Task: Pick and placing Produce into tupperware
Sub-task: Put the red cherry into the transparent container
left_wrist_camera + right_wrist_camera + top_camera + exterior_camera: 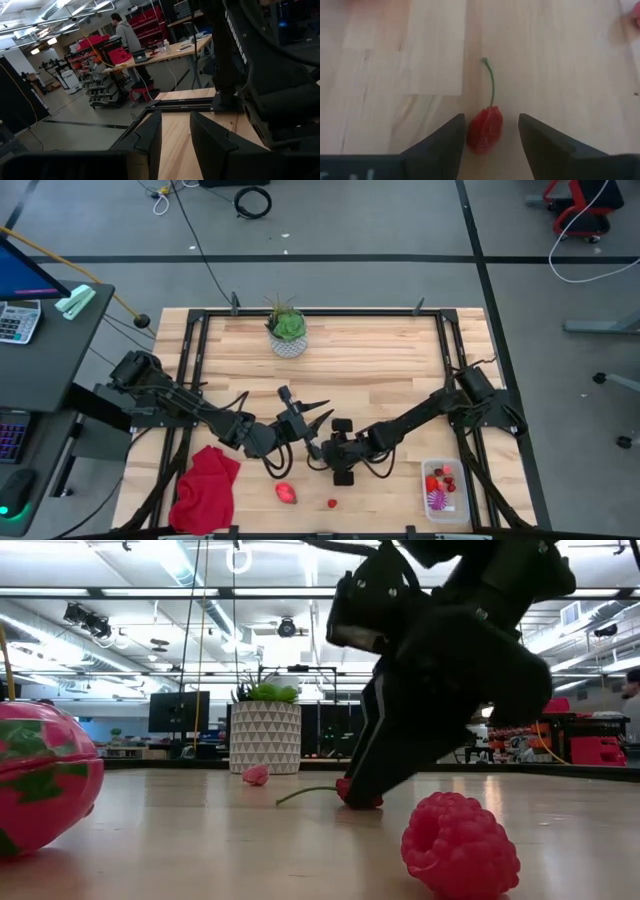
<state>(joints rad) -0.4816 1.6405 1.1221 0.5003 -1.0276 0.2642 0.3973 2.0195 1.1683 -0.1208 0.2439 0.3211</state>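
Produce lies scattered over the near part of the wooden table [380,360]. A small red cherry with a green stem [485,129] rests flat on the boards directly between the right gripper's [490,137] fingers; the jaws stand apart, one pad close beside the fruit, neither clamped on it. In the high view that gripper [318,448] sits low over the table's middle, close to the left gripper [312,412], whose fingers are parted with nothing between them and point across the table toward its right side.

The larger red-pink oval piece [287,493] lies near the front edge, with a small raspberry [332,504] just beside it toward the right. In the low view the raspberry [460,845] sits close to the camera and the oval piece [45,775] at the left edge.

The clear tupperware [445,489] stands at the front right corner, well apart from the grippers, already containing red pieces and the purple ribbed ball [437,500].

A red cloth [207,488] is crumpled at the front left. A potted green plant [288,334] stands toward the table's far edge. Nothing lies between the right gripper and the tub.
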